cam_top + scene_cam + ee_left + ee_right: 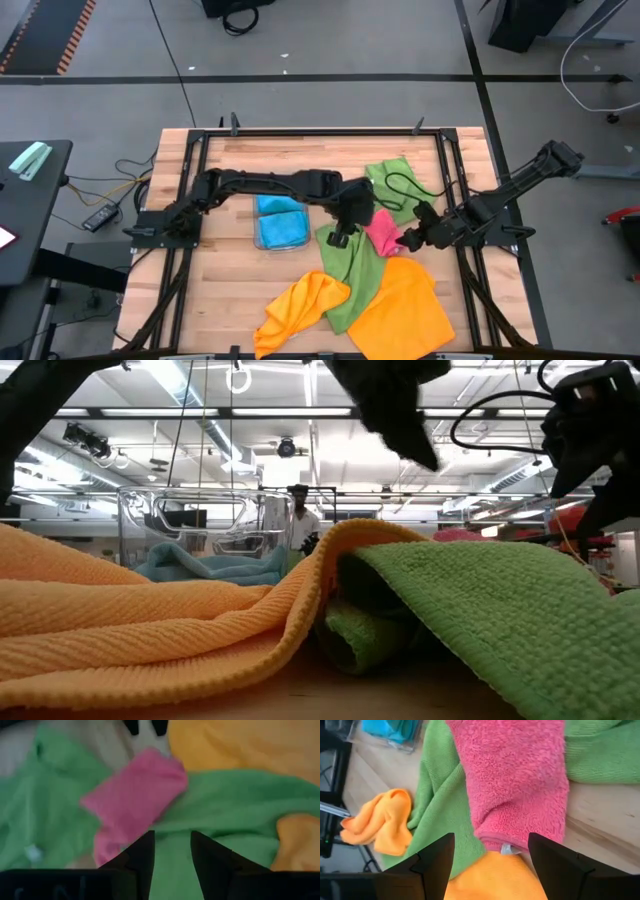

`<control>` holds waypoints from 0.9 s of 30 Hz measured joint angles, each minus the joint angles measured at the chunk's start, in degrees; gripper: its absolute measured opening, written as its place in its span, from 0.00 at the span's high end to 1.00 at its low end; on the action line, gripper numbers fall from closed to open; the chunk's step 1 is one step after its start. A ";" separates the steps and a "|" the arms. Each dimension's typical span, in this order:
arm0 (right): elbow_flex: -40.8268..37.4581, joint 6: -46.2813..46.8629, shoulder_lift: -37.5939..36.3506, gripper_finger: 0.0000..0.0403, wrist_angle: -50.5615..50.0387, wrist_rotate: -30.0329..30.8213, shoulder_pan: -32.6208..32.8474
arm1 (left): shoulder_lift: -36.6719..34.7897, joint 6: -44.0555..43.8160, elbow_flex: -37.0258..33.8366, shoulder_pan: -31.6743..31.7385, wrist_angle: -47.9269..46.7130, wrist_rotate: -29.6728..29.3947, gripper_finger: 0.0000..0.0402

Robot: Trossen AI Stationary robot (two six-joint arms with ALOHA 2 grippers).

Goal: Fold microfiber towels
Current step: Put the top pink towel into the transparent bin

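A pink towel (383, 232) lies crumpled at the table's middle, partly on a green towel (350, 268) that runs toward the near edge. My left gripper (172, 862) hovers open above that green towel, just left of the pink one (135, 800). My right gripper (490, 865) stands partly open over the pink towel's (515, 780) right end, nothing between its fingers. A second green towel (392, 182) lies farther back. Two orange towels (300, 305) (405, 308) rest near the front edge. A blue towel (278, 222) sits in a clear tray (135, 520).
The clear tray with the blue towel stands left of the pile, under my left arm. Black frame rails (200, 150) run along the table's sides and far edge. Bare wood (230, 285) shows at the near left. A person (298, 515) stands far behind the table.
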 joint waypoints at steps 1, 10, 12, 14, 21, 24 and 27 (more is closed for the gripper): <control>0.00 0.52 -0.90 0.35 -0.74 -0.07 0.01 | 0.69 0.89 0.03 -0.28 3.31 -0.15 0.64; -0.02 9.90 -8.29 0.35 -7.27 -2.69 0.17 | 6.76 8.09 0.00 -2.77 12.54 -4.57 0.47; 0.01 10.59 -9.44 0.35 -6.90 -2.70 0.15 | 7.16 10.65 -0.02 -3.37 12.06 -5.10 0.42; 0.00 10.63 -9.83 0.35 -7.08 -2.66 0.16 | 8.04 11.53 0.22 -3.88 14.43 -5.14 0.36; 0.00 9.47 -9.54 0.35 -7.44 -2.37 0.15 | 12.30 21.46 0.15 -4.80 19.18 -13.66 0.16; 0.00 8.91 -9.52 0.35 -7.44 -2.29 0.16 | 14.49 25.59 0.07 -5.01 19.93 -17.99 0.14; -0.02 8.55 -9.52 0.35 -6.83 -2.29 0.17 | 16.47 27.99 -0.01 -5.08 19.97 -22.95 0.14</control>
